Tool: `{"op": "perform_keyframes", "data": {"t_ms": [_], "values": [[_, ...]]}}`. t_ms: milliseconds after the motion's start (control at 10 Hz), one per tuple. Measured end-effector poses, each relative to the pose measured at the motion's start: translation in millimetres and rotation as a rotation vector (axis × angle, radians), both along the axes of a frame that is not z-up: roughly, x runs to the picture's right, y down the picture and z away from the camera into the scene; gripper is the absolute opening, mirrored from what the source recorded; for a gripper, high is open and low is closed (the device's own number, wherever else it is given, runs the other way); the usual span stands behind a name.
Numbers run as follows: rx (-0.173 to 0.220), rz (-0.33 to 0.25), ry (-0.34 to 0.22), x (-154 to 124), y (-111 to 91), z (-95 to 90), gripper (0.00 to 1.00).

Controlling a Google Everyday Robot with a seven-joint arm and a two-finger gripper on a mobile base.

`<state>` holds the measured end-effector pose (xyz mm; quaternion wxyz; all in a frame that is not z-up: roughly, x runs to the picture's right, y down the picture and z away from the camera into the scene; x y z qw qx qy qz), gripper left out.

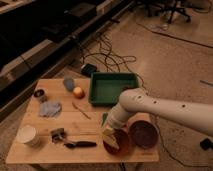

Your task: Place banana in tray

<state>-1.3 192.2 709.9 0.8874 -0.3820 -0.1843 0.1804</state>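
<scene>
The banana (111,140) is pale cream-yellow and lies at the left side of the round orange bowl (120,144), near the table's front edge. My gripper (109,132) is at the end of the white arm (150,107), which reaches in from the right. The gripper is right over the banana and touches or nearly touches it. The dark-green tray (112,88) is empty at the back of the table, beyond the arm's end. The gripper's body hides part of the banana.
A purple bowl (143,134) sits right of the orange bowl. A round yellow-orange fruit (78,92), a blue-grey object (68,83), a small can (39,93), a blue cloth (50,108), a white cup (27,135) and a black-handled tool (80,144) lie on the wooden table's left half (75,125).
</scene>
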Motion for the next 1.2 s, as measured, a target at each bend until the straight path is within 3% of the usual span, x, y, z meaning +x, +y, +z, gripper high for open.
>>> {"op": "perform_keyframes", "data": {"t_ms": [300,700,800,1200], "values": [[0.051,0.021,0.028,14.7,-35.0,-19.2,0.0],[0.134,0.061,0.047,42.7,-101.8,-50.1,0.0],[0.156,0.076,0.047,49.8,-119.9,-53.5,0.0],[0.174,0.103,0.033,57.4,-166.3,-47.6,0.0]]}}
